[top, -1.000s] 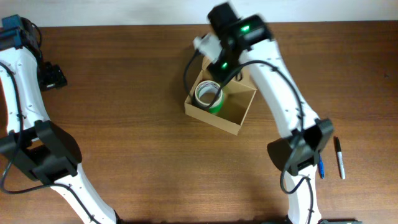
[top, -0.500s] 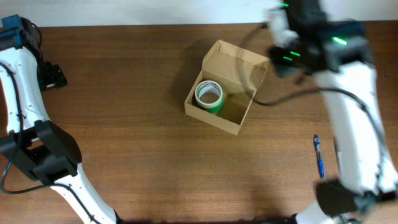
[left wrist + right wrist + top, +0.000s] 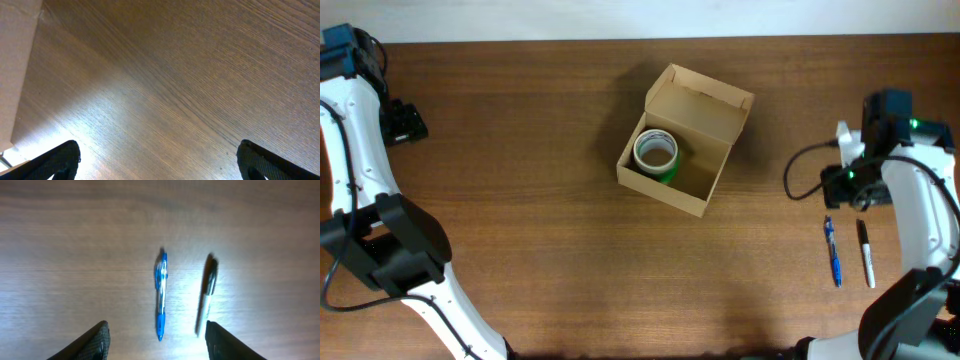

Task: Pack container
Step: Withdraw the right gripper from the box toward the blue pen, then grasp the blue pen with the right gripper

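The container [image 3: 712,184], a tan cardboard box with its flap lid open, stands at the table's middle. A green tape roll [image 3: 655,155] lies in its left part. A blue pen [image 3: 833,252] [image 3: 160,294] and a black marker [image 3: 866,254] [image 3: 208,292] lie side by side at the right. My right gripper [image 3: 850,190] [image 3: 157,339] is open and empty, above the table just beyond the pens. My left gripper [image 3: 405,122] [image 3: 159,159] is open and empty at the far left, over bare wood.
The table's far edge meets a pale wall [image 3: 520,20] along the top. A pale edge [image 3: 15,70] shows at the left of the left wrist view.
My right arm has swung from over the container to the right side, now above the pens. The tape roll stays in the box. The left arm has not moved.
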